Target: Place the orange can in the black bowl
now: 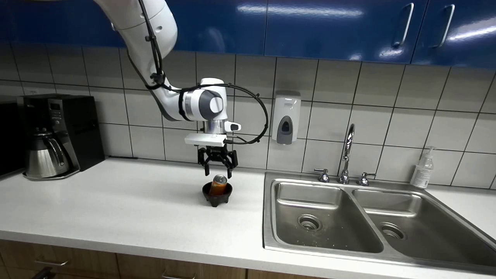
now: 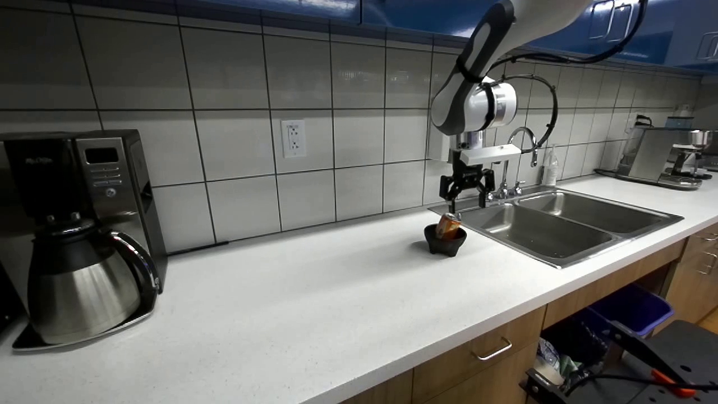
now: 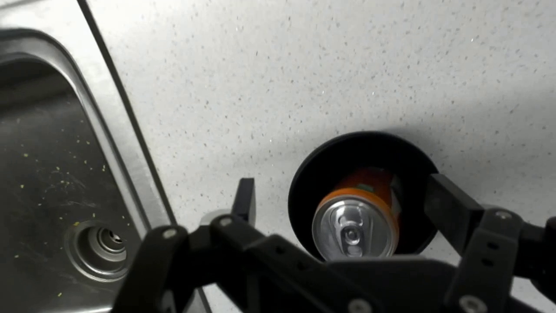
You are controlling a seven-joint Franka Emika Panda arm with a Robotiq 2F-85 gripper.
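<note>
Robotiq gripper (image 1: pixel 218 173): jaws wide apart, nothing held. Black footed bowl (image 1: pixel 216 200) at its six o'clock in an exterior view. Risk: sideways drift this low could clip and topple the load. Orange drinks can (image 1: pixel 217 187) inside, leaning, silvery lid (image 3: pixel 352 230) toward seven o'clock, wrist view.

In an exterior view we see the orange can (image 1: pixel 217 188) in the black bowl (image 1: pixel 216 199) on the white counter (image 1: pixel 135 201), its silvery top tipped toward one o'clock and its lower end hidden behind the rim. Just above, at twelve o'clock, the gripper (image 1: pixel 218 174) points down with its fingers spread apart. Taking the bowl as our centre, we find the coffee maker (image 1: pixel 79 130) between nine and ten o'clock, the steel sink (image 1: pixel 368 217) at three, the faucet (image 1: pixel 346 155) between two and three, and the wall-mounted dispenser (image 1: pixel 286 116) between one and two.
</note>
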